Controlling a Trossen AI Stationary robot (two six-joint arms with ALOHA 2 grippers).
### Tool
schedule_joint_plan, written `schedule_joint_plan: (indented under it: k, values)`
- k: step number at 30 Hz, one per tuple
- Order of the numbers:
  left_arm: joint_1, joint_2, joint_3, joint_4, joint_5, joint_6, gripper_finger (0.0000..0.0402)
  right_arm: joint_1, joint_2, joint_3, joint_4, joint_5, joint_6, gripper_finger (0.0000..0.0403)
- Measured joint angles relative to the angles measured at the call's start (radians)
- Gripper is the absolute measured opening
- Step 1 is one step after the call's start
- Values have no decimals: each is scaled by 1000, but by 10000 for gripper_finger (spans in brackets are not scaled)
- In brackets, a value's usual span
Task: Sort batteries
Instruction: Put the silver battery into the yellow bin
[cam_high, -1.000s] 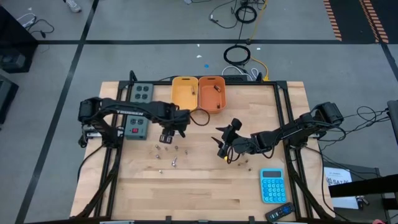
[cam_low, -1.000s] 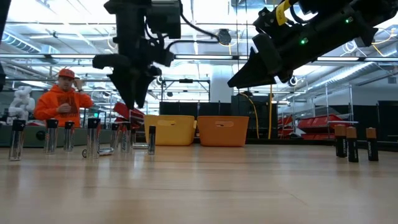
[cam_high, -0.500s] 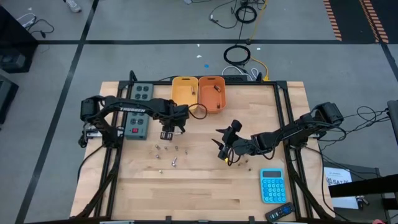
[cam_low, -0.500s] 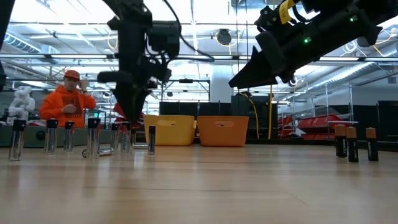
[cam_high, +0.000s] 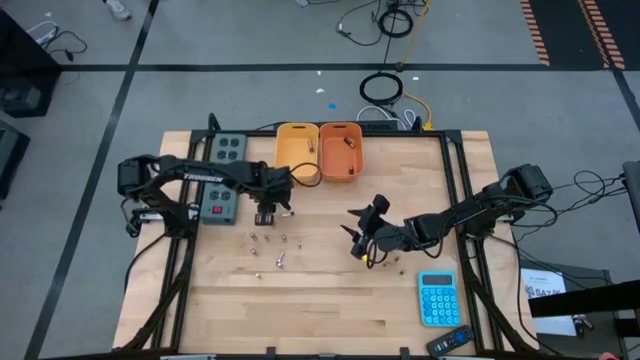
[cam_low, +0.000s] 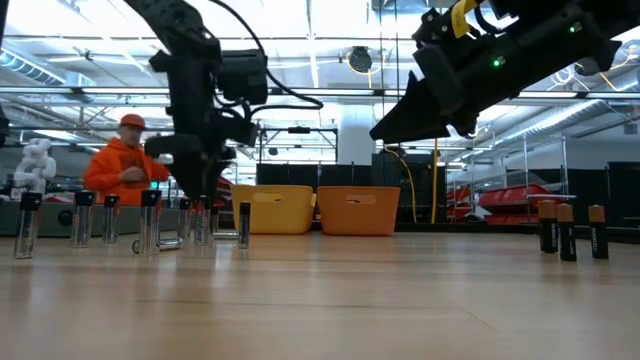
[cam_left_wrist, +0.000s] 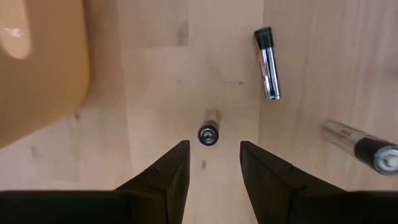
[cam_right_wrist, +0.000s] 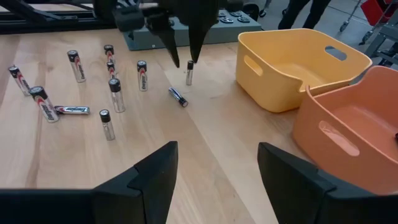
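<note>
Now that our left gripper (cam_left_wrist: 211, 163) has swung left from the yellow bin (cam_high: 296, 147), jaws apart and empty, it hovers over a standing battery (cam_left_wrist: 209, 134), ready to pick.

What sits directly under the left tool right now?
An upright battery stands on the wooden table below the open left tool, between its fingers' line but untouched. The tabletop beneath the fingers themselves is bare.

Two orange bins (cam_high: 320, 150), one blue calculator (cam_high: 436, 298), two arms.
</note>
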Motion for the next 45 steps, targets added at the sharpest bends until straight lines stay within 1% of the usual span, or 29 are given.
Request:
schedule_joint_plan:
  k: [7,10,17,19,21,24,26,28,30,32,37,39,41,43,45]
  values:
    - [0,0,-61,96,10,-25,150,1,0,0,6,0,0,212]
    - [1,0,-68,139,4,-31,150,1,0,0,6,0,-2,212]
    - [19,0,-70,164,15,-35,147,1,0,0,6,0,-2,212]
    - [23,0,-70,177,19,-35,133,1,0,0,6,0,-2,212]
    - [28,0,-70,180,44,-34,107,1,0,0,6,0,-5,212]
    - [36,0,-70,177,91,-26,40,1,0,0,6,0,-6,212]
    - [38,0,-70,180,117,-18,35,1,0,0,6,0,-6,212]
    - [37,0,-70,180,122,-15,35,1,0,0,6,0,-6,212]
    - [37,-5,-54,146,126,-7,35,1,0,0,6,0,-6,212]
    - [38,-27,-11,113,126,0,35,1,0,0,6,0,-6,212]
    - [56,-164,117,158,125,43,35,0,0,0,6,3,-7,212]
    - [85,-222,140,213,114,45,35,0,0,0,5,3,-6,212]
    - [128,-270,141,269,65,47,35,1,0,0,2,3,-6,212]
    - [181,-288,142,286,-15,52,35,0,0,0,3,3,-6,212]
    - [239,-280,141,270,-47,56,53,1,0,0,4,3,-8,212]
